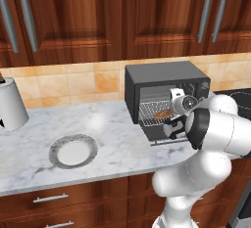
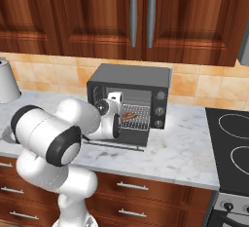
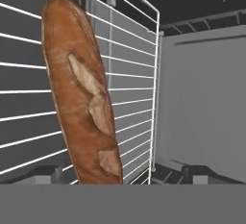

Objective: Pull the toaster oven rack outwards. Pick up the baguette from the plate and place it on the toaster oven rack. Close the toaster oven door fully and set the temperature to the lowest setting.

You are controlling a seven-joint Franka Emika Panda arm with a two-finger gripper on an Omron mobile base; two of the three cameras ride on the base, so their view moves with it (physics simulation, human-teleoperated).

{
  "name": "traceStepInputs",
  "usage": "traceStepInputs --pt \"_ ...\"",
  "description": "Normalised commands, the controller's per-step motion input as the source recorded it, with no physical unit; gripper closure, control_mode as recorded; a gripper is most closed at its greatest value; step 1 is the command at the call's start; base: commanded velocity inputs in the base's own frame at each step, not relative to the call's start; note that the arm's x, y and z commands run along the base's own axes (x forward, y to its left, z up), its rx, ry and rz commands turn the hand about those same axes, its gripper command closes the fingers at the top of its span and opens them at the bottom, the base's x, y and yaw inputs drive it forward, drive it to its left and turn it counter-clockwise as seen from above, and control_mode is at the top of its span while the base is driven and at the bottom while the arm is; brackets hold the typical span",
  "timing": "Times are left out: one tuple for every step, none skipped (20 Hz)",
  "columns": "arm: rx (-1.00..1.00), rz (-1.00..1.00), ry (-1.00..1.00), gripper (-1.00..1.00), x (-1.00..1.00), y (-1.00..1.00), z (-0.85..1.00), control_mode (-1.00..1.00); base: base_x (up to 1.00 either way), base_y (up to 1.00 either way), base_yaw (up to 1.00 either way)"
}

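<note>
Resting on the toaster oven rack (image 3: pixel 129 74) now, with the baguette (image 3: pixel 84 93) lying lengthwise across the wires and the plate (image 1: pixel 73 151) bare on the counter (image 1: pixel 117 139), well left of the toaster oven (image 1: pixel 164 82). Placement step judged done. Pincer spread wide and released, holding nothing, inside the oven cavity. Next: backing out of the cavity, then lifting the toaster oven door (image 2: pixel 131 136), dropped flat at the oven's front, fully shut, then turning a knob on the oven's right panel. Reddish-brown loaf, pale slashes along the crust, slim and tapered.
</note>
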Motion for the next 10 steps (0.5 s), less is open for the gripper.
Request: traceStepInputs --pt "0.06 0.03 0.0 -1.0 -0.09 -0.24 0.45 -1.0 0.0 0.0 0.0" --pt "0.06 0.03 0.0 -1.0 -0.09 -0.24 0.46 -1.0 0.0 0.0 0.0" --pt "0.06 0.05 0.0 -1.0 -0.1 -0.24 0.5 -1.0 0.0 0.0 0.0" --pt "0.05 0.06 0.0 -1.0 -0.09 -0.24 0.51 -1.0 0.0 0.0 0.0" --pt "0.04 0.07 0.02 -1.0 -0.1 -0.22 0.56 -1.0 0.0 0.0 0.0" --pt "0.04 0.07 0.04 -1.0 -0.11 -0.22 0.57 -1.0 0.0 0.0 0.0" --pt "0.03 0.08 0.04 -1.0 -0.11 -0.22 0.59 -1.0 0.0 0.0 0.0" --pt "0.03 0.08 0.05 -1.0 -0.11 -0.22 0.59 -1.0 0.0 0.0 0.0" --pt "0.02 0.07 0.05 -1.0 -0.1 -0.22 0.56 -1.0 0.0 0.0 0.0" --pt "0.01 0.07 0.05 -1.0 -0.1 -0.21 0.56 -1.0 0.0 0.0 0.0"
